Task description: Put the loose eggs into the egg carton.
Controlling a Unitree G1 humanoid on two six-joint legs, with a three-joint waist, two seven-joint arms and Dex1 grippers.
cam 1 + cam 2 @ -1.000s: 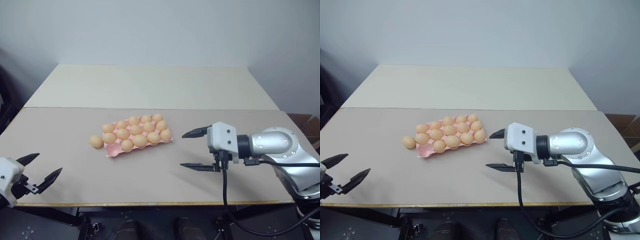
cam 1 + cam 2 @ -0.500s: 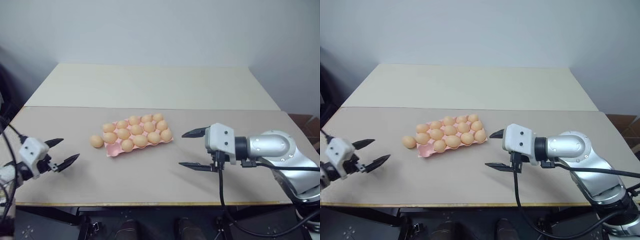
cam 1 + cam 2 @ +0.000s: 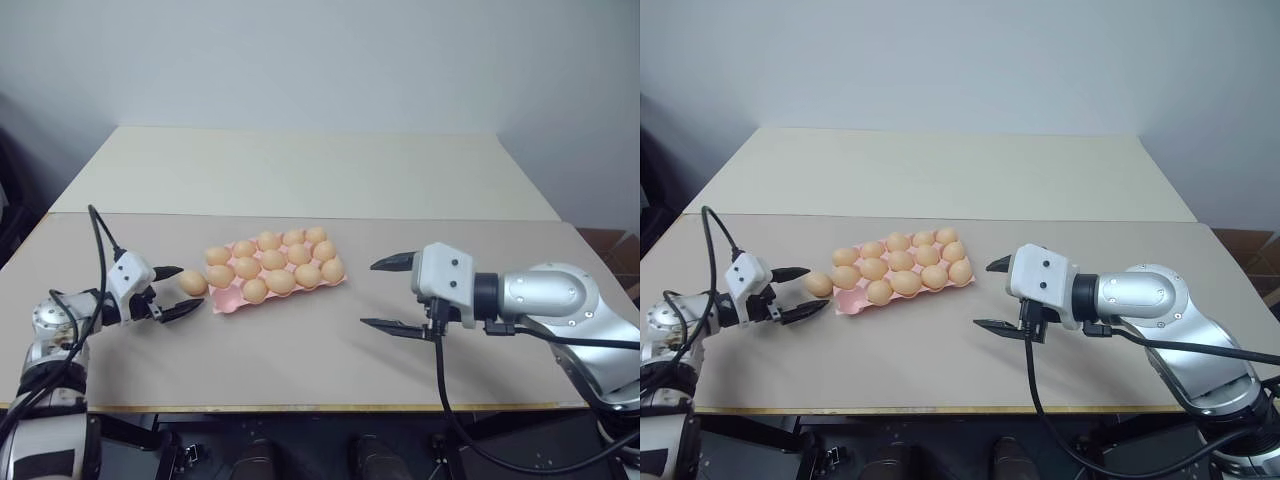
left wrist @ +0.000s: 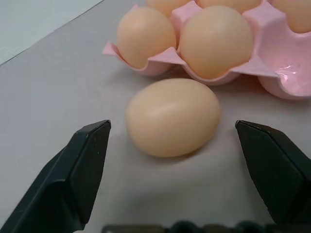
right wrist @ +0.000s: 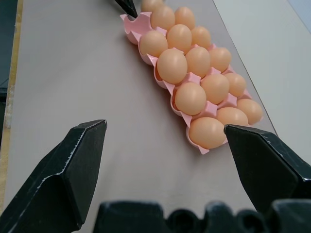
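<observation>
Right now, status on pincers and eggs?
Left pincer open, flanking loose egg. Right pincer open, empty. Carton has one free cup. Nothing blocking.

Loose egg (image 4: 172, 116) smooth, matt – egg carton (image 4: 279, 73) glossy plastic.

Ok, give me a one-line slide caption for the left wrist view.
Open left gripper lined up on the last loose egg, lying on the table beside the pink egg carton, one cup empty.

A: What lies between the left gripper (image 4: 177, 160) fingers?
B: One loose egg (image 4: 173, 116) on the table (image 4: 53, 82), untouched; the fingers stand wide apart.
A: And beyond it?
B: The pink egg carton (image 4: 252, 68), just beside the egg, with one empty cup (image 4: 286, 63).
</observation>
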